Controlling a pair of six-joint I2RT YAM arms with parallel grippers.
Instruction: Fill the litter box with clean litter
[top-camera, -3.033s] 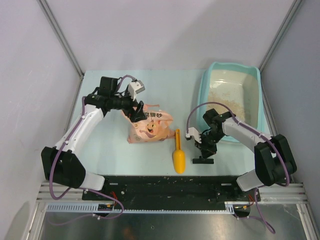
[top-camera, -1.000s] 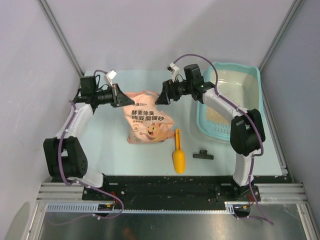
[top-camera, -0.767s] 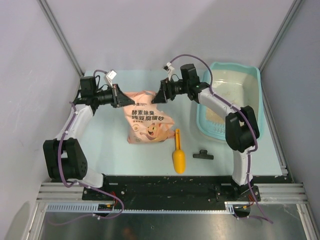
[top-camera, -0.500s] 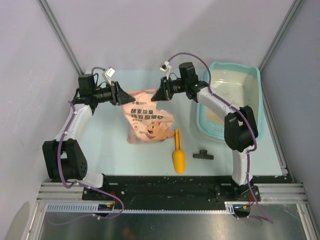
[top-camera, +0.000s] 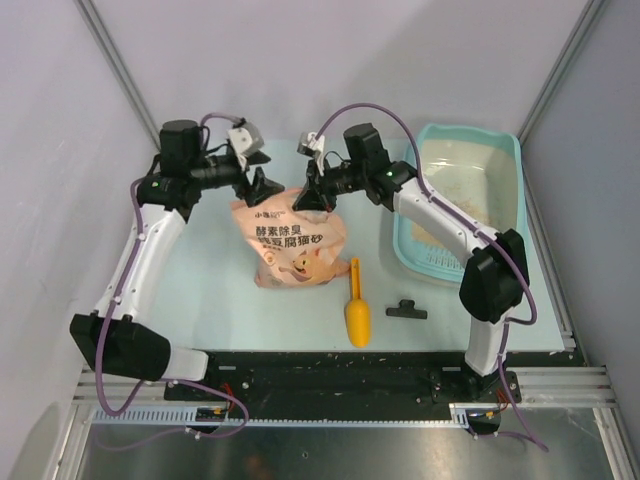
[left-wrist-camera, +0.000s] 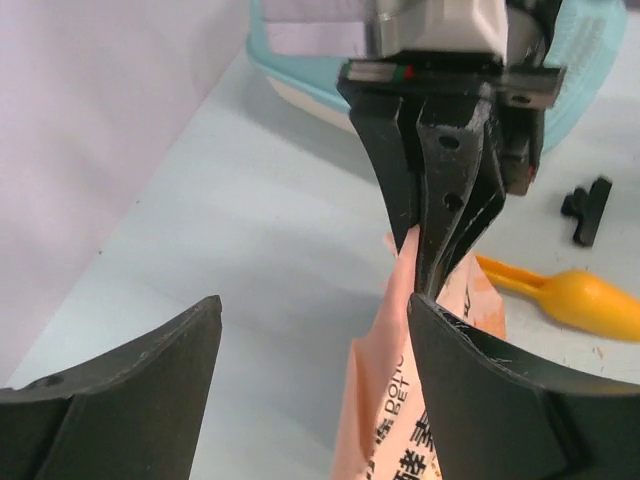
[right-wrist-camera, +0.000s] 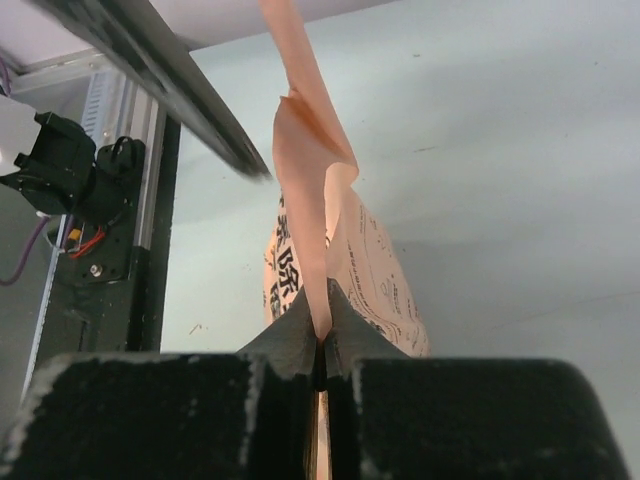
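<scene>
The light-teal litter box (top-camera: 470, 131) stands at the back right with a thin layer of pale clean litter (top-camera: 462, 185) inside. A pink-orange printed bag (top-camera: 288, 240) sits mid-table, its top edge pulled upward. My right gripper (top-camera: 304, 198) (right-wrist-camera: 322, 345) is shut on that top edge of the bag (right-wrist-camera: 345, 250). My left gripper (top-camera: 258, 184) (left-wrist-camera: 313, 310) hangs just left of the bag top, open, nothing between its fingers. In the left wrist view the bag (left-wrist-camera: 395, 400) rises beside the right finger (left-wrist-camera: 470, 380), under the right gripper (left-wrist-camera: 432, 270).
An orange plastic scoop (top-camera: 356, 304) (left-wrist-camera: 580, 300) lies on the table in front of the bag. A small black clip (top-camera: 404, 310) (left-wrist-camera: 588, 208) rests right of it. The cell's grey walls stand close on both sides.
My left gripper has opened and let go of the bag's top, rising a little. My right gripper has shut on the bag's top edge and moved left, lifting it.
</scene>
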